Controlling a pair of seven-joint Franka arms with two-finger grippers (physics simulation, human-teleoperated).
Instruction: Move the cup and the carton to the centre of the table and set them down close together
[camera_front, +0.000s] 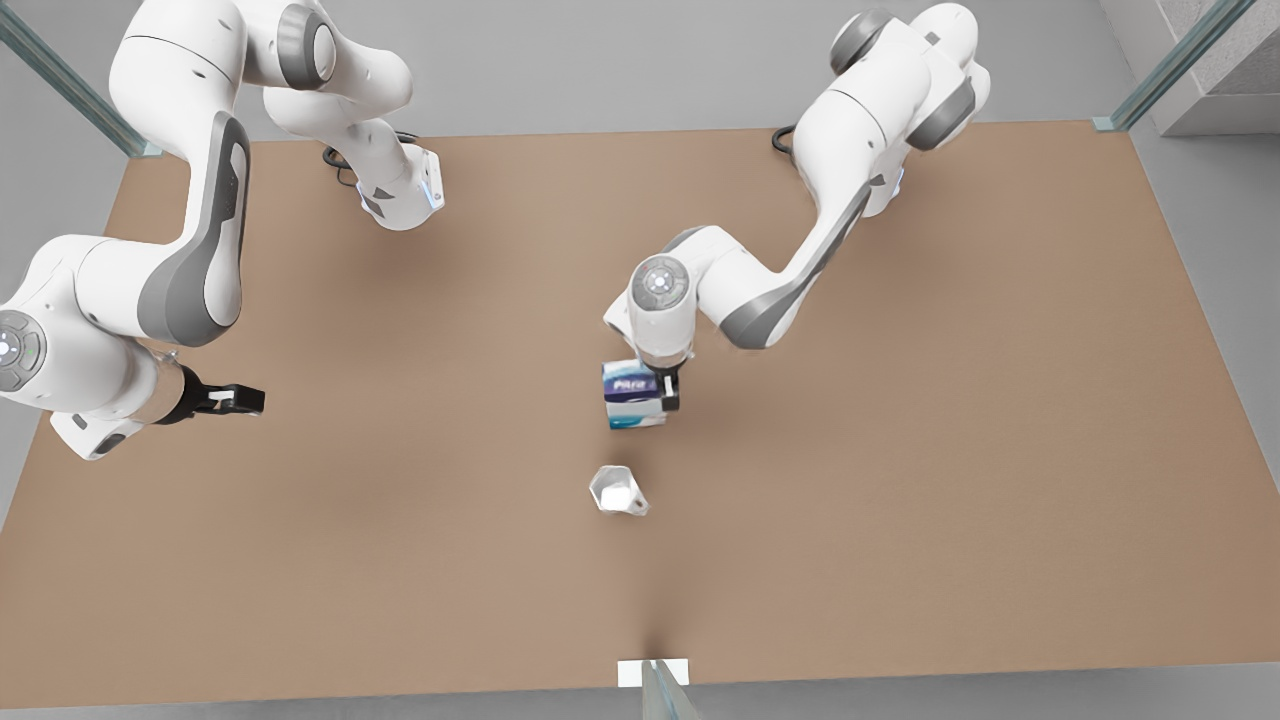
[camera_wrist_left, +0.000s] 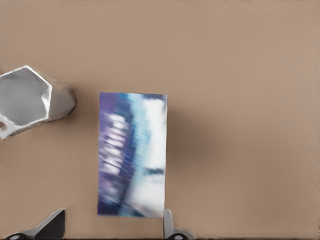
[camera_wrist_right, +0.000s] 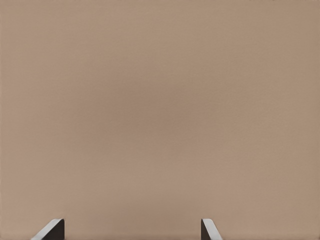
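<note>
While the cup (camera_front: 617, 491) already stands near the middle of the table (camera_front: 900, 500), the step in hand looks like the setting-down of the carton (camera_front: 633, 396) just beside it. The left gripper (camera_front: 668, 392) is at the carton in the front view, and the left wrist view shows its fingers (camera_wrist_left: 170, 227) spread, one touching the carton's edge and the other standing off from it; whether the carton rests on the table or hangs just above it cannot be told. The carton (camera_wrist_left: 132, 155) is a white box with dark blue and teal print, and the cup (camera_wrist_left: 32, 100), pale grey, faceted and white inside, sits near it with a small gap between them. If the carton is down, the next move probably calls for a straight lift of the gripper without nudging either thing. The right gripper (camera_front: 228, 399) waits at the front view's left, its fingers (camera_wrist_right: 52, 230) wide apart over bare table.
</note>
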